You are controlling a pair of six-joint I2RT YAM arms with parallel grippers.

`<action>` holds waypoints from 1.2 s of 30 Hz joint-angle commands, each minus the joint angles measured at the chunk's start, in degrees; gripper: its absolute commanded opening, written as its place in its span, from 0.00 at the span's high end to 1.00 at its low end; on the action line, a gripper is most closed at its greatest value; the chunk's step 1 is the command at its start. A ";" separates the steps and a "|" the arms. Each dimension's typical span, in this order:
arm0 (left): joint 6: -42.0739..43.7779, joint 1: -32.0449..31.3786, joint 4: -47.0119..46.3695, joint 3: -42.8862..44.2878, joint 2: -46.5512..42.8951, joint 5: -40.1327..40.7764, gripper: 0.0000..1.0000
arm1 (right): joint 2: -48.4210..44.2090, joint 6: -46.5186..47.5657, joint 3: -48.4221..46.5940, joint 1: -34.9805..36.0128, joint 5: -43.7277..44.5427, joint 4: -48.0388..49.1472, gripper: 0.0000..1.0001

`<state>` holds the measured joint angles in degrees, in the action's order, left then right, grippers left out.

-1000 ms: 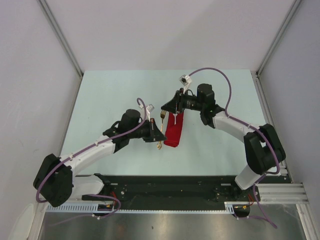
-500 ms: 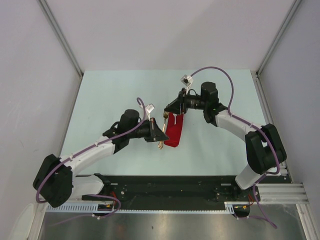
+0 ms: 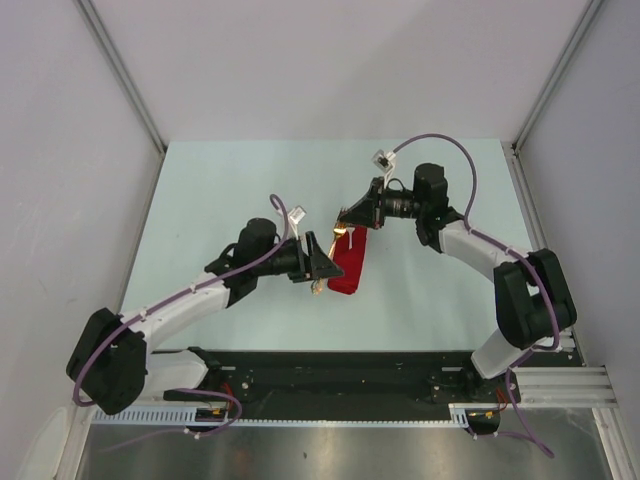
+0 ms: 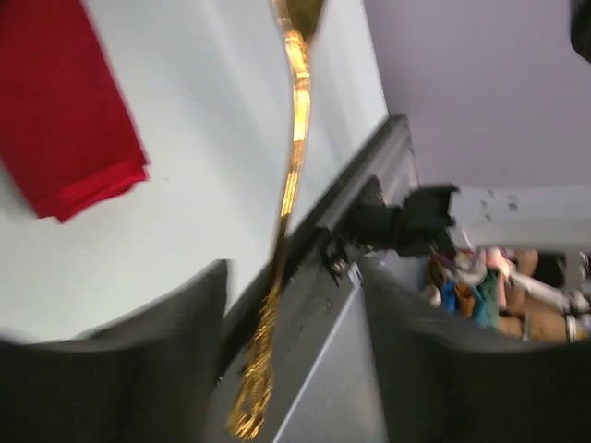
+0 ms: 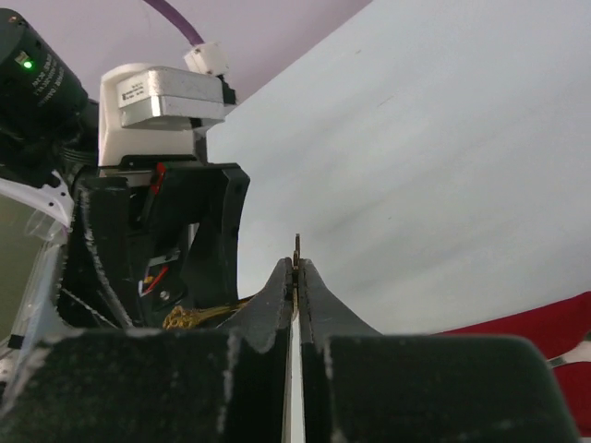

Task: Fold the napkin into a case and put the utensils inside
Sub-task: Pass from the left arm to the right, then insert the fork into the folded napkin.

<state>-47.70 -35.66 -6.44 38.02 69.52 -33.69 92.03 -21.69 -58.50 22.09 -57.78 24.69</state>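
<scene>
Since a second ago the right gripper [image 5: 296,268] has closed and drawn back a little toward the right, while the left gripper [image 3: 320,263] has opened. The right fingers now press together on the thin upper end of the gold utensil [image 4: 294,138]. The left jaws stand apart, with its shaft running between them. Just beside it, the red napkin [image 3: 347,265] lies as a narrow folded strip on the worktop [image 3: 230,190], between the two arms.
</scene>
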 commanded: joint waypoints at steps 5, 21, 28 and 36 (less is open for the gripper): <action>0.42 0.50 10.22 2.59 -6.67 26.04 0.42 | 6.74 13.33 -7.05 -8.19 1.01 -2.26 1.00; -2.04 -2.13 -4.37 0.92 11.15 17.61 1.00 | 26.53 24.94 -28.86 -15.32 -2.95 -11.68 1.00; -3.27 -3.54 -7.45 0.21 15.64 15.59 1.00 | 29.61 26.34 -31.06 -14.71 -3.31 -12.73 1.00; -3.62 -3.72 -9.12 -0.31 18.90 15.24 1.00 | 31.54 30.30 -32.90 -13.83 -2.87 -17.21 1.00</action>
<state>-50.57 -38.96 -11.64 38.15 87.29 -17.21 122.61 5.34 -88.33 7.66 -59.48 8.99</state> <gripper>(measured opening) 0.003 0.021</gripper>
